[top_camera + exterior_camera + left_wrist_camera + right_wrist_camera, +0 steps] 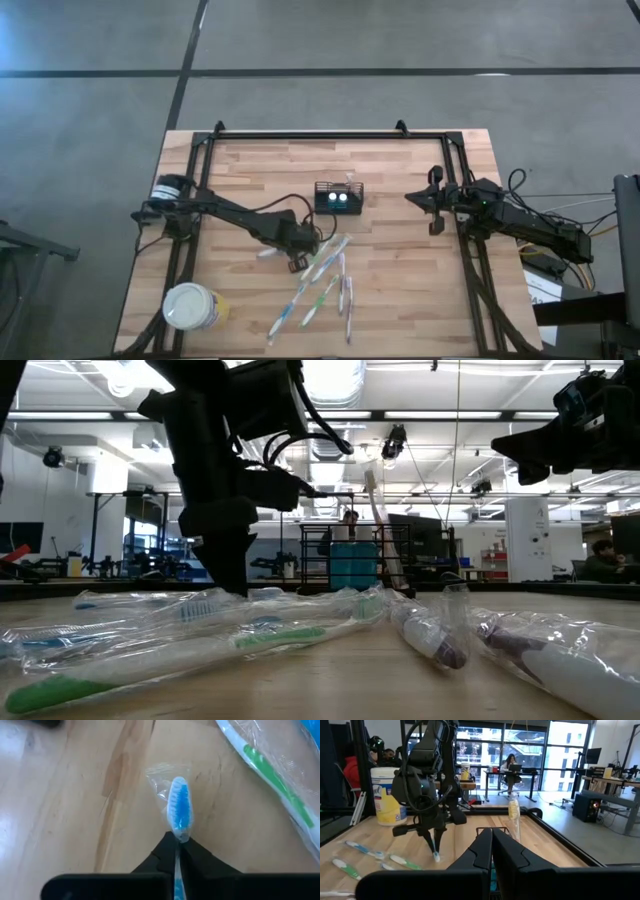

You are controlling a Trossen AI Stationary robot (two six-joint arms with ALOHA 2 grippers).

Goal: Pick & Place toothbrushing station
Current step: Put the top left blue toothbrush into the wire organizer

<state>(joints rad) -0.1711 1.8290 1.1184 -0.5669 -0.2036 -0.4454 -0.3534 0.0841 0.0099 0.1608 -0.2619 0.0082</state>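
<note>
From above, my left tool (pixel 300 262) is working the toothbrush pile just short of the station (pixel 338 198); the right tool (pixel 434 199), shut empty, is waiting beside it. At the wrist, it's pinching a blue wrapped toothbrush (pixel 180 810); slick wrapping may slip.

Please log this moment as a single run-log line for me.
left gripper: shut on blue toothbrush, at table level | right gripper: shut, idle at right edge | caddy: holds one wrapped toothbrush
</note>
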